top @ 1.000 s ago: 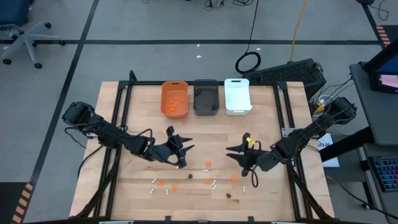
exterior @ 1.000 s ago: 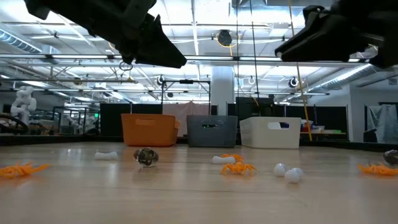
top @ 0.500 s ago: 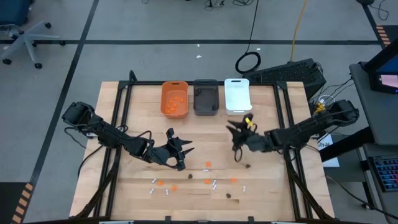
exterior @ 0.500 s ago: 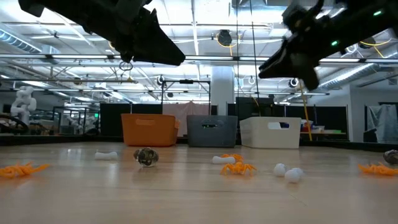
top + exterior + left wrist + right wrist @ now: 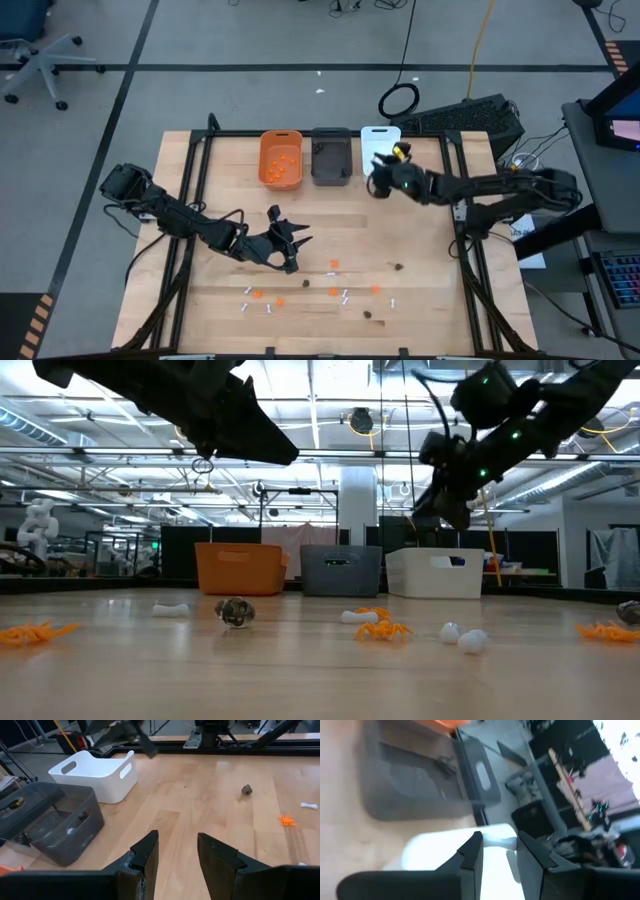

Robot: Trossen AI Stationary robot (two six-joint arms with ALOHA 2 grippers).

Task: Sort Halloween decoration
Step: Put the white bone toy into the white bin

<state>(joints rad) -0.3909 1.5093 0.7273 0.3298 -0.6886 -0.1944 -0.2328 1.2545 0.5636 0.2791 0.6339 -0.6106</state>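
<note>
Three bins stand in a row at the far edge of the surface [image 5: 200, 300] in the high view: an orange bin [image 5: 281, 158], a dark grey bin [image 5: 331, 156] and a white bin [image 5: 382, 135], most likely one for each colour of piece. The right gripper [image 5: 381, 172] reaches over the white bin, probably to drop a white piece there. The left gripper [image 5: 294, 243] hangs above the middle left of the surface, waiting. The Halloween decoration [image 5: 333, 264], orange, dark and white bits, lies scattered along the near part, so much sorting remains.

The low view shows the pieces lying loose on the wood, with both arms raised clear of them.

In the left wrist view the left gripper's fingers [image 5: 145, 855] stand partly apart with nothing between them, pointing across the bare wood, with the white and grey bins off to the left.

In the right wrist view the right gripper's fingers [image 5: 472, 851] sit narrowly spaced just above the white bin's rim; whether a piece is pinched between them I cannot tell.
</note>
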